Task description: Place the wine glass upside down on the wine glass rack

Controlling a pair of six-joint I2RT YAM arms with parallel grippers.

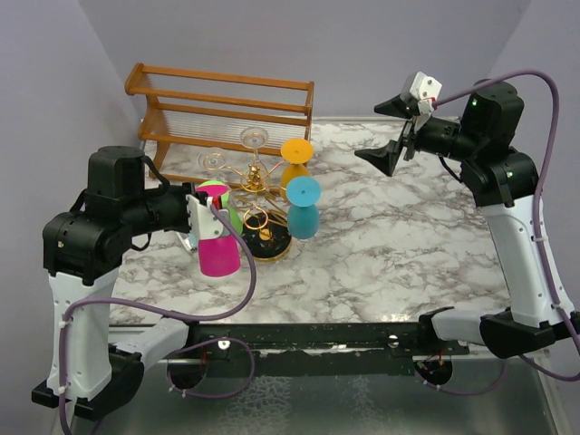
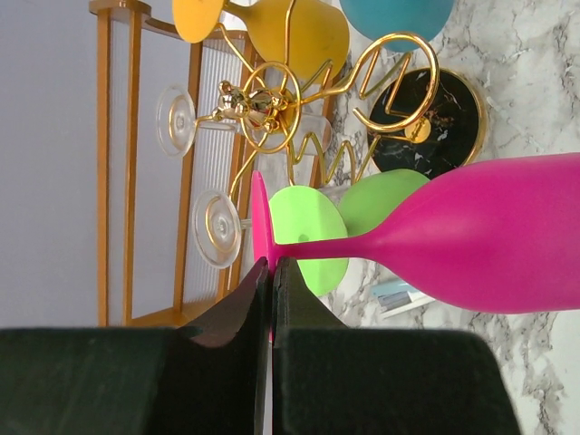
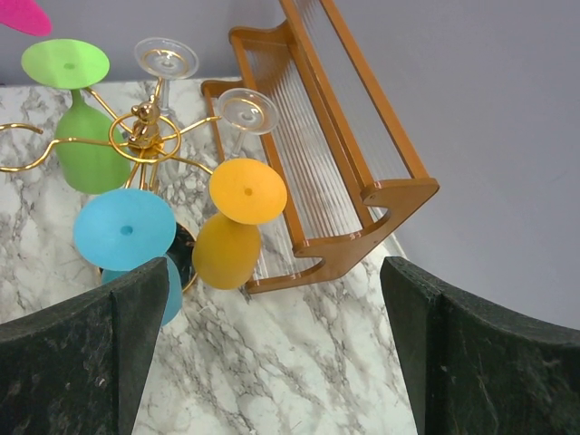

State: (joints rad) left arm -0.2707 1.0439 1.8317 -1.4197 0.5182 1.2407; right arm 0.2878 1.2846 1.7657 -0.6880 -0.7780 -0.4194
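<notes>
Your left gripper is clenched on the foot of the pink wine glass. The glass is already flipped bowl-down and sits just beside the wine glass rack on its near-left side, not hooked on any arm yet. 5 others hang there: green glass, blue glass, orange glass and 2 clear glasses, and I'd call the gold loop facing the pink one the free slot. Your right gripper is released, jaws wide, raised well apart at the far right. Left to do: slide the stem into that loop, let go, back out.
</notes>
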